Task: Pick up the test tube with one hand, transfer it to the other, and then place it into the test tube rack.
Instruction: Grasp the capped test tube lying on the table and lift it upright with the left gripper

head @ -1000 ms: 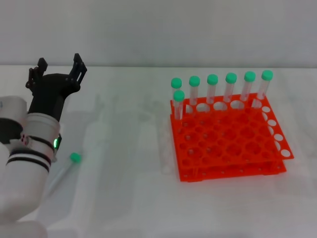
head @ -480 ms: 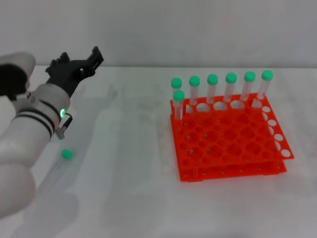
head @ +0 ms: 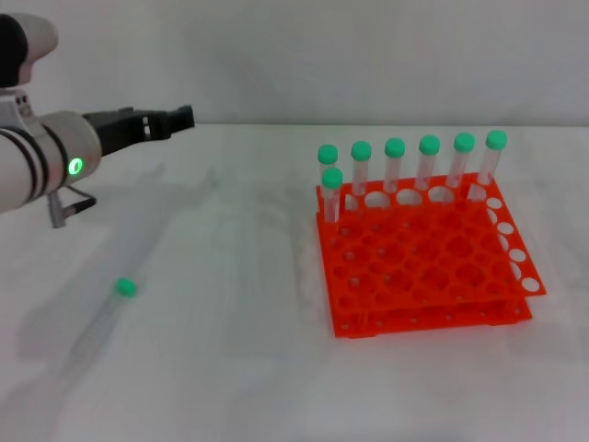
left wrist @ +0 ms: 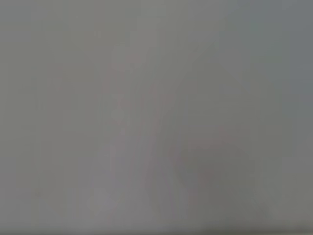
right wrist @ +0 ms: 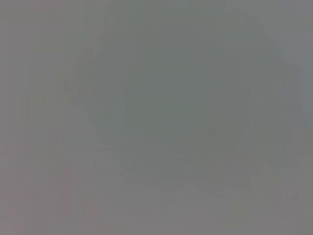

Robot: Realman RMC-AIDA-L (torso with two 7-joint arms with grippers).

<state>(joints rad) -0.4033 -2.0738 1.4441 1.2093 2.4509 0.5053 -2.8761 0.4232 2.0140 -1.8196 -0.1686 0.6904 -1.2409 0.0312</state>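
In the head view, the left end effector [head: 175,118] reached sideways across the upper left of the frame on its white arm, above the white counter [head: 230,368]; whether its fingers were spread or pressed together could not be told. The test tube [head: 106,313] lay flat on the counter at lower left, its green cap [head: 125,287] uppermost in the frame. The orange test tube rack [head: 419,262] stood right of centre, with seven green-capped tubes [head: 428,166] upright along its far edge. Both wrist views showed only featureless grey.
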